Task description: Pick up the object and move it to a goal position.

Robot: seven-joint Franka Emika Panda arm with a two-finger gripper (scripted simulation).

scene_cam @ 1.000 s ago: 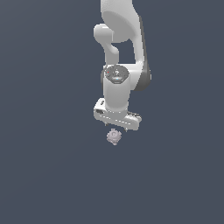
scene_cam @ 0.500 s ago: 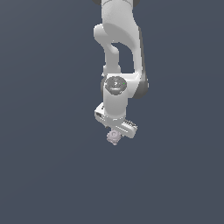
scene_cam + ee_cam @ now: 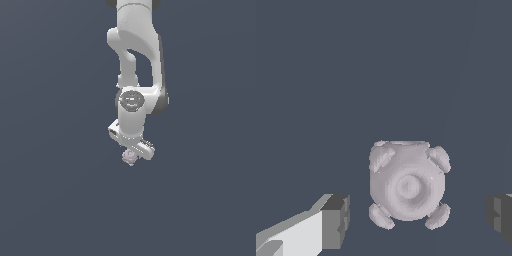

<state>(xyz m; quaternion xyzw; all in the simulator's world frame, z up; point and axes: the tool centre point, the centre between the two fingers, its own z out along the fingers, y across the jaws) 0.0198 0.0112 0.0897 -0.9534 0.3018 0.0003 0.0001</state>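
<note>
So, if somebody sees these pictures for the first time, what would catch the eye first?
First the white arm, reaching down the middle of the exterior view against plain dark grey. Then the pale knobbly object, large in the wrist view, sitting between the open fingers of the end effector with a gap on each side.

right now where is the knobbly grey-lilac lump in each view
Exterior view: the knobbly lump sits just under the white gripper, near the picture's middle, partly hidden by it.
Wrist view: the lump fills the space between the two fingertips, with a gap on each side.
Shared landmark: the gripper's fingers, which flank the lump in both views.
</note>
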